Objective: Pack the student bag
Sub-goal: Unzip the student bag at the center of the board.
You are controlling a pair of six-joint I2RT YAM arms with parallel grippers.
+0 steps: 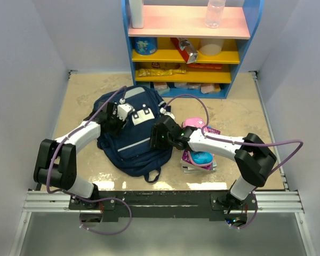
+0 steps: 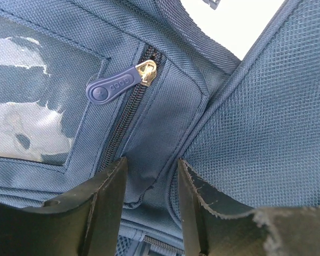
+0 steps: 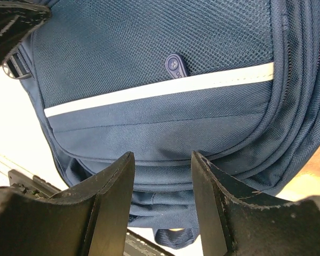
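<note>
Left side: the left gripper (image 2: 152,186) is set down on the far-left part of the student bag (image 1: 136,141). Its jaws are seen parted, with a creased ridge of navy fabric lying between the fingers (image 2: 104,197). Whether that ridge is pinched cannot be told. Just beyond the fingertips a closed zip is seen, ending in a blue rubber pull (image 2: 109,88) on a gold clip. A clear window pocket (image 2: 26,106) is noted to the left of the zip.

Centre: the student bag is laid flat on the table (image 1: 85,90), left of middle, with its top toward the far side and a carry loop at the near edge.

Right of centre: the right gripper (image 3: 162,192) is held at the bag's right edge, jaws parted and nothing between them. Through the gap the front pocket is seen, crossed by a white stripe (image 3: 160,88), with a small blue zip pull (image 3: 176,66) above it.

Right side: a pink pencil case (image 1: 193,124) is seen just beside the bag, partly hidden by the right arm. Flat items (image 1: 200,160) are stacked nearer.

Far edge: a blue shelf unit (image 1: 245,42) is stocked with goods.
</note>
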